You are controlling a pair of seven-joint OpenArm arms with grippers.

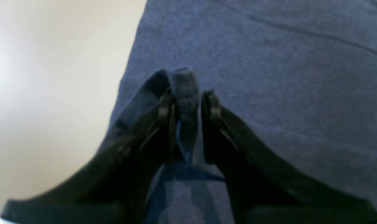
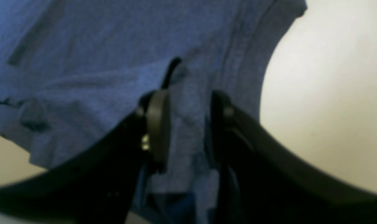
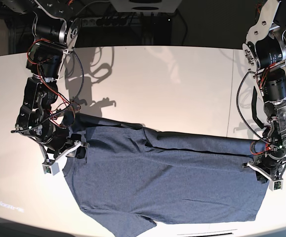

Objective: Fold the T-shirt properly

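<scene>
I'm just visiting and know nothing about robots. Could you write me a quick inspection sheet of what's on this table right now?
Surface: white table, bare beyond the cloth.
Job's things: blue-grey T-shirt spread out, its far edge folded over towards the middle.
Clutter: nothing seen.
Claws: left claw part open around a fold of T-shirt at one side edge; right claw part open over it near a sleeve.
Cables: red and black wires run along both arms, off the cloth.
Surroundings: dark background behind the table; details unclear.
</scene>
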